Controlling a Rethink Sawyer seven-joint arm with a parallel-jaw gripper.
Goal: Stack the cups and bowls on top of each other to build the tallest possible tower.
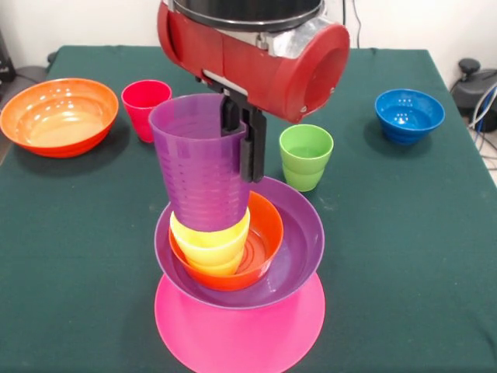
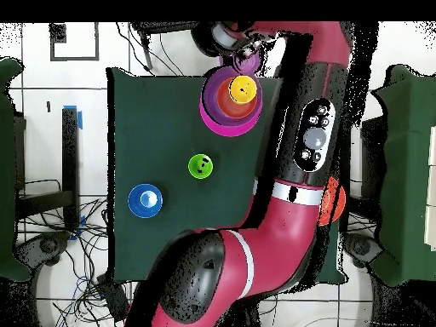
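**A:** What is shown on the table, and what are the pieces made of?

**B:** A dark green cloth covers the table. All vessels are glossy moulded plastic. The tower rises at the near edge: an upturned pink bowl forms a wide round base, a purple bowl sits upright on it, a small orange bowl rests inside that, tilted, and a yellow cup nests in the orange bowl.

**A:** And the purple cup?

**B:** A translucent tumbler, smooth above and ribbed on its lower half. It leans slightly, with its foot clear of the yellow cup.

**A:** How does the claw stand?

**B:** Its black fingers are closed over the rim of the purple cup, one inside the wall and one outside, pinching it on the side toward the green cup. The red arm comes down right above.

**A:** Which pieces lie apart from the tower?

**B:** A red cup and a large orange bowl stand near each other at the far left in the front view, both upright. A light green cup stands just behind the tower. A small blue bowl sits well apart at the far right. In the overhead view the tower lies at the table's edge farthest from the robot's base, with the green cup and blue bowl on open cloth.
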